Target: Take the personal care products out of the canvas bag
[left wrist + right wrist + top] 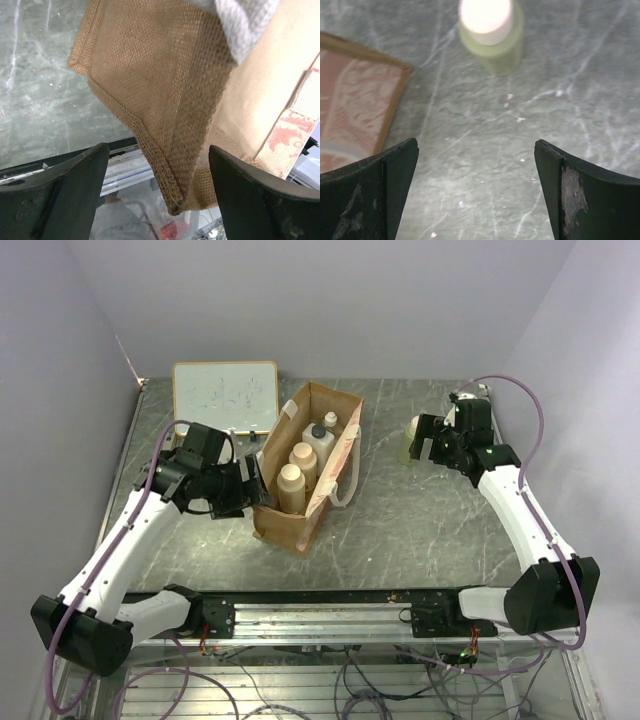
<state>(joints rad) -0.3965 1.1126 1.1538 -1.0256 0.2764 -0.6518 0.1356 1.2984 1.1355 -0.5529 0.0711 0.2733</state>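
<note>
Overhead view first: the canvas bag (285, 525) stands mid-table with its mouth open. You can see four products inside it: two beige bottles (291, 486), a white bottle (320, 440) with a dark cap, and a slim bottle (331, 421) at the far end. A pale green bottle (408, 448) stands upright on the table (420, 520) at the bag's 3 o'clock, well apart from it. The whiteboard (225, 395) sits at the bag's 10 o'clock. Your left gripper (257, 483) is against the bag's 9 o'clock wall, and your right gripper (420, 443) is just beside the green bottle.

Left wrist: the fingers are spread wide. The bag's woven corner hangs between them, and neither pad pinches it.

Right wrist: the fingers are spread wide over the table and hold nothing. The green bottle stands at 12 o'clock, clear of both fingers, and the bag's pink-patterned edge lies at 9 o'clock.
</note>
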